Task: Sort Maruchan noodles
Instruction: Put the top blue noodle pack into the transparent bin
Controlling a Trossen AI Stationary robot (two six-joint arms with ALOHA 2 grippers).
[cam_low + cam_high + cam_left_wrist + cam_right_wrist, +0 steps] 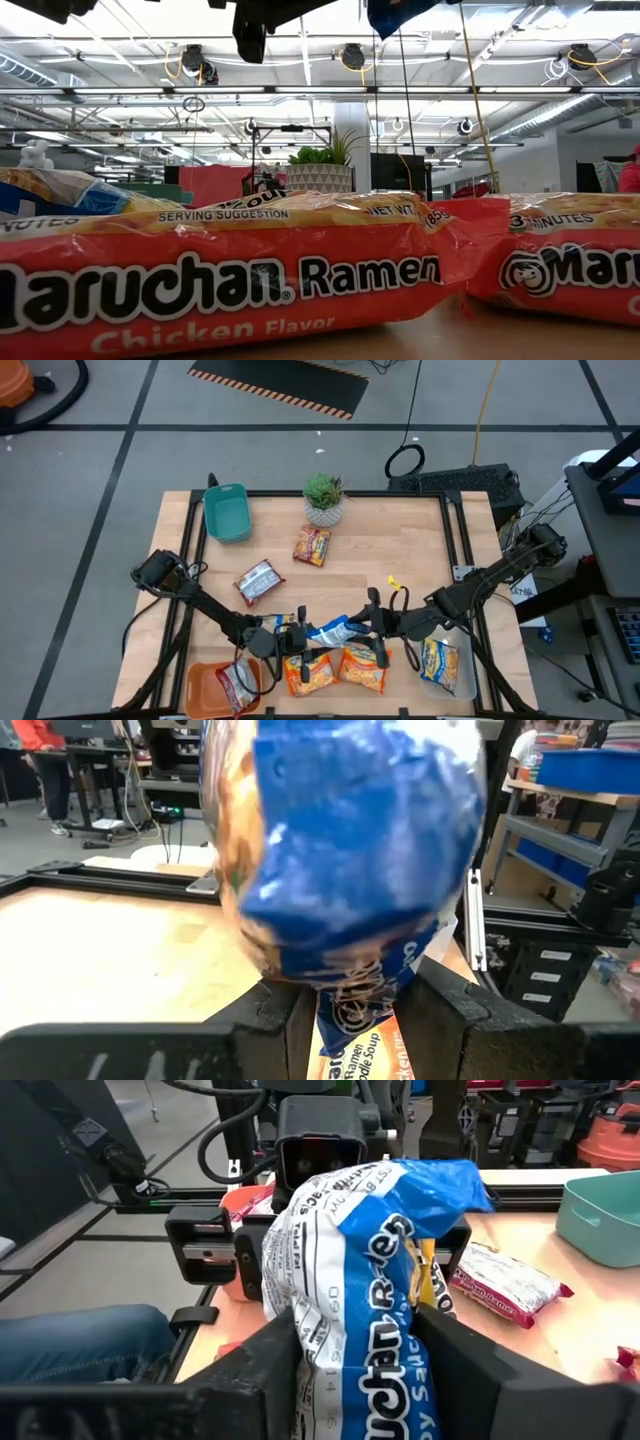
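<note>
A blue packet (pixel 330 630) is pinched from both ends, held above the worktop (pixel 420 550) near its front edge: the left pincer (pixel 296 635) is clamped on one end, the right pincer (pixel 372 628) on the other. Two orange packets (pixel 335 668) are seen lying just below them at the front edge. A silver-red packet (pixel 259 582) is left mid-worktop, a dark red packet (pixel 312 545) beside the potted plant (pixel 324 498). One packet sits in the orange bin (pixel 205 690), another in the clear bin (pixel 465 672).
</note>
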